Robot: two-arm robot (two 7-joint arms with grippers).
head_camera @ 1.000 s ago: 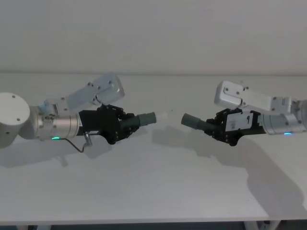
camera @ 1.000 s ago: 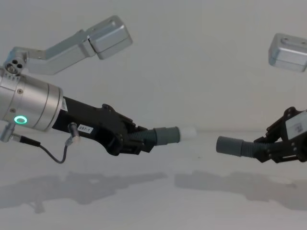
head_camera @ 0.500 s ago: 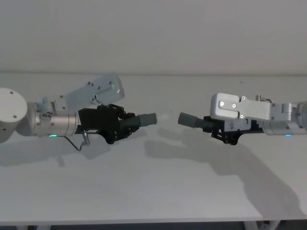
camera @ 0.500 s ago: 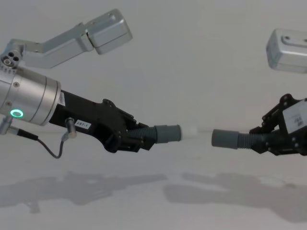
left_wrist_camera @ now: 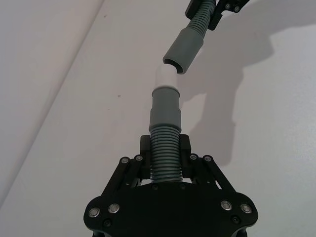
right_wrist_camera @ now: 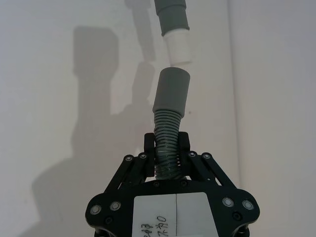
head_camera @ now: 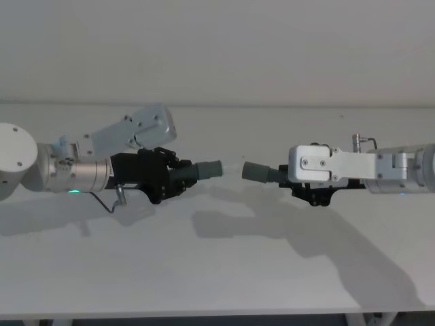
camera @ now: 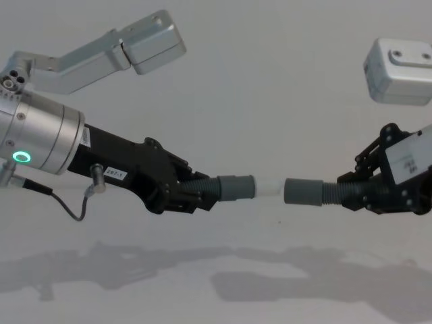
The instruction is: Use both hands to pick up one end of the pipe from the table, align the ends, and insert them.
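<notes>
Both pipe pieces hang in the air above the white table [head_camera: 217, 265]. My left gripper [head_camera: 182, 175] [camera: 201, 194] [left_wrist_camera: 165, 148] is shut on the ribbed part of one piece. Its grey cuff [head_camera: 209, 168] [camera: 236, 187] [left_wrist_camera: 166, 106] ends in a white tip [camera: 268, 187] [left_wrist_camera: 165, 76] pointing right. My right gripper [head_camera: 291, 183] [camera: 345, 194] [right_wrist_camera: 167, 143] is shut on the other piece, whose cuff [head_camera: 257, 172] [camera: 304, 191] [right_wrist_camera: 171, 91] points left. The white tip [right_wrist_camera: 178, 47] stands just short of that cuff's mouth, roughly in line, with a small gap.
The table's front edge [head_camera: 204, 314] runs along the bottom of the head view. Shadows of both arms lie on the table under them. A thin cable [camera: 67, 206] loops below my left wrist.
My right gripper has carried its pipe piece leftward, and the gap between the two ends has shrunk to almost nothing. The left arm has barely shifted.
</notes>
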